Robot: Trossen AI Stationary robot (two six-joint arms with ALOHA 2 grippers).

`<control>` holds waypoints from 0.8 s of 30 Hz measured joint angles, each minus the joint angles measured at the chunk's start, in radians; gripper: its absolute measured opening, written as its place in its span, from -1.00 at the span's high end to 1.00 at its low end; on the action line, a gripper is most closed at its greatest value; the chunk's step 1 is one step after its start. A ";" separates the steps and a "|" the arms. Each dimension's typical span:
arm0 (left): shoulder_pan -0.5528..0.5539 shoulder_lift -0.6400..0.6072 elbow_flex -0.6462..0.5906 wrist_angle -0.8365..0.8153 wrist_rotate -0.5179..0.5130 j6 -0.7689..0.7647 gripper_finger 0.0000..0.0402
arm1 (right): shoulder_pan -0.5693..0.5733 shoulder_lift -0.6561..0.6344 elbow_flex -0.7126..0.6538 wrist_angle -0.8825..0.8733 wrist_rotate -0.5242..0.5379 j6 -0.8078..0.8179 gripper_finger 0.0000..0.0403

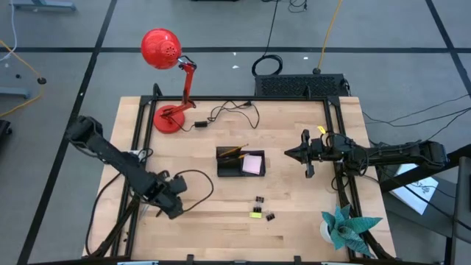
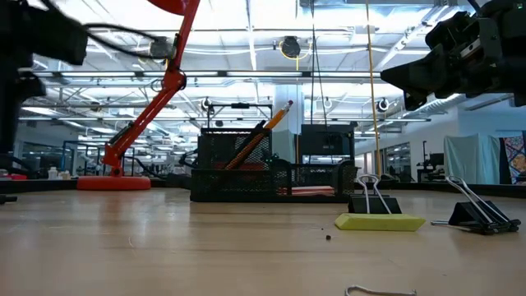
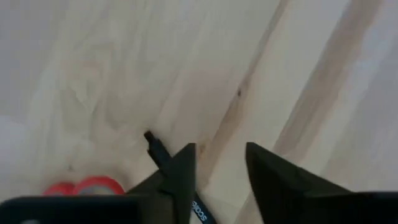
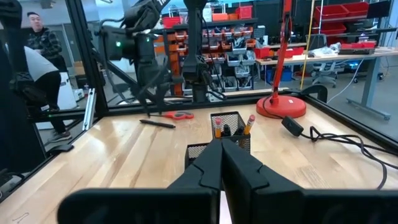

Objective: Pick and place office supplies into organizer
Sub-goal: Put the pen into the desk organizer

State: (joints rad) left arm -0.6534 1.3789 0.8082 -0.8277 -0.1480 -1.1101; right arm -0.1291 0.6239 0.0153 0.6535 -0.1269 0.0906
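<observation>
Reaching low at the table's near-left corner, the left gripper (image 1: 171, 200) has its fingers parted and empty, tips just above the wood beside a black pen (image 3: 163, 155) and the red-handled scissors (image 3: 84, 186). My reading is that the current step is picking up the pen: next the fingers need to straddle its barrel, drop to the wood and close.

Nearer the table's front edge lie 2 binder clips (image 1: 260, 200) and a small yellow-green piece (image 1: 256, 213), with a 3rd clip (image 1: 270, 216) just beside it, all unplaced.

At mid-table stands the organizer (image 1: 240, 162); orange pencils (image 2: 261, 137) lean in its tall compartment and a pink sticky-note pad (image 1: 253, 164) lies in the flat section.

Farther right, the right gripper (image 1: 293, 154) hovers level above the table, pointing at the organizer, fingers pressed together with nothing between them. That arm appears to be waiting.

Beyond, a red desk lamp (image 1: 171, 81) stands at the far edge.
</observation>
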 joint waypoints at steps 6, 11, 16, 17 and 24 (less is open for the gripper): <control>-0.003 0.073 0.000 -0.016 0.036 -0.052 -0.12 | 0.000 0.000 0.000 0.000 0.000 0.002 0.98; -0.003 0.118 0.000 -0.083 0.035 -0.112 -0.17 | 0.000 0.000 0.000 0.000 0.000 0.002 0.98; -0.003 0.147 0.000 -0.098 0.049 -0.160 -0.08 | 0.000 0.001 0.000 0.000 0.000 0.002 0.98; -0.003 0.151 0.000 -0.097 0.049 -0.167 -0.07 | 0.000 0.001 0.000 0.001 0.000 0.002 0.98; -0.001 0.185 0.000 -0.096 0.079 -0.209 0.05 | 0.000 0.001 0.000 0.001 0.000 0.003 0.98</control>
State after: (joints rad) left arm -0.6548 1.5637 0.8085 -0.9233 -0.0694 -1.3190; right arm -0.1290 0.6250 0.0153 0.6540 -0.1268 0.0931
